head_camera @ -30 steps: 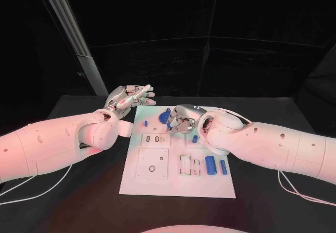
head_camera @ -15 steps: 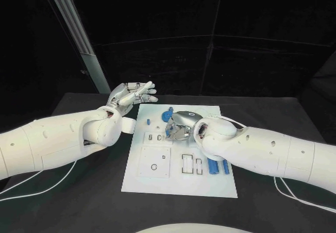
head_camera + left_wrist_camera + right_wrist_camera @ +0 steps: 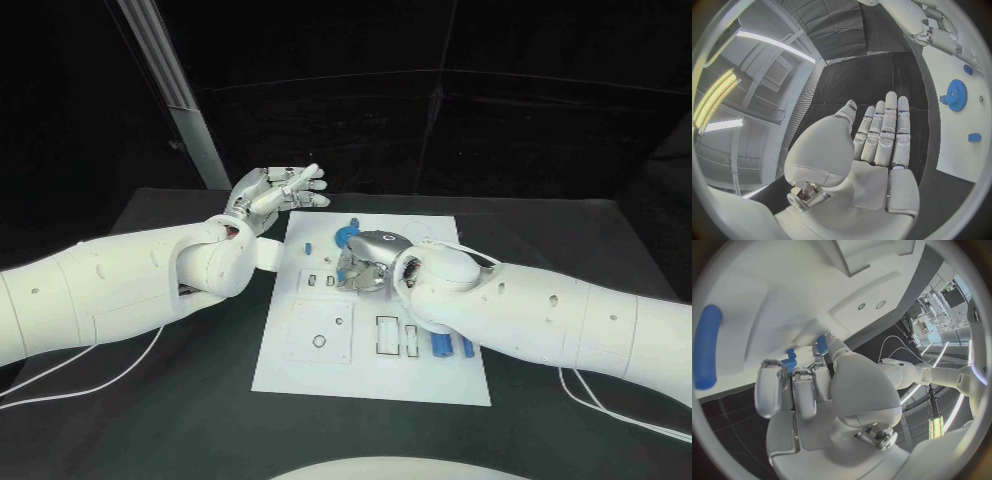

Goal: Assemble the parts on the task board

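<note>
Right hand [image 3: 366, 262] sits low over the middle of the task board [image 3: 325, 370], just near of the blue gear [image 3: 346, 238]. Its fingers curl down toward the board; they appear to grasp a blue part. Left hand [image 3: 274, 192] hangs flat and released, fingers together, beyond the board's far-left corner and well apart from every part. Two blue cylinders [image 3: 446, 347] lie at the board's right edge, long axes running near to far, closer to your right arm. The board rests on the black table [image 3: 173, 400], the room behind dark.
</note>
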Controlling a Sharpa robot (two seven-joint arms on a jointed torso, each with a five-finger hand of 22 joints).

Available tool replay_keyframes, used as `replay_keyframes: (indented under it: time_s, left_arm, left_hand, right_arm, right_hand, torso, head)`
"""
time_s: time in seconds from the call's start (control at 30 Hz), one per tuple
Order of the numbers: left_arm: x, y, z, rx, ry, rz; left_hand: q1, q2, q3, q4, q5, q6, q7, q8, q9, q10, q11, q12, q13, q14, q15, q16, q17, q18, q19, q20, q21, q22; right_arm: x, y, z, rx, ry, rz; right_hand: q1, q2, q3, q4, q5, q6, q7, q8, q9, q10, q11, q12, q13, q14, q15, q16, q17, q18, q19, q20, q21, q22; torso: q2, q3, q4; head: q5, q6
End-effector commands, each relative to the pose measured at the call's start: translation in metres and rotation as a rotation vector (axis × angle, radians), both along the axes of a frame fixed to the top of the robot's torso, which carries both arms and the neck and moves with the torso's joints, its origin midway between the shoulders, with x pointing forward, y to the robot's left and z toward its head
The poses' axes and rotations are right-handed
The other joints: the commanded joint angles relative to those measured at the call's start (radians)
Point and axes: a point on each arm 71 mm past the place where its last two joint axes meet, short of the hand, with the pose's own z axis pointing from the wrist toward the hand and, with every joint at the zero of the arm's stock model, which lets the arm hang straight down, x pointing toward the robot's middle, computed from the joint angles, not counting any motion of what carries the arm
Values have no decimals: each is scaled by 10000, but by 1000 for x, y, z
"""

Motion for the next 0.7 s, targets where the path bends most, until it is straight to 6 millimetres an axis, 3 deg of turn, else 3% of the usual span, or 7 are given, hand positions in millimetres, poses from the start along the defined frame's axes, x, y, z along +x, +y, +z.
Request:
replay_keyframes:
  time_s: [0.03, 0.7]
  left_arm:
    - [0, -1, 2, -98, -147, -63]
    - [1, -3, 1, -118, -84, -162]
  left_hand:
    - [55, 9, 56, -22, 43, 56, -17, -34, -3, 69, -27, -45, -9, 44, 4, -43, 16, 141, 73, -4, -55, -8]
    - [54, 7, 61, -22, 44, 60, -16, -37, -3, 74, -26, -50, -9, 44, 4, -51, 21, 142, 72, -4, -58, -12]
  right_arm:
    - [-1, 1, -1, -44, -124, 47]
    - [2, 1, -9, -600, 219, 81]
  right_hand:
    - [-10, 5, 37, 19, 34, 62, 18, 11, 5, -46, 7, -58, 508, 981, -29, -42, 2414, -166, -16, -11, 44, -1]
    - [-135, -105, 65, 27, -28, -63, 86, -142, -35, -97, 61, -129, 447, 972, 12, -64, 2381, -161, -35, 24, 29, -30]
  torso:
    - [4, 5, 0]
    - [-5, 0, -9]
  head:
    - [18, -24]
    - [7, -84]
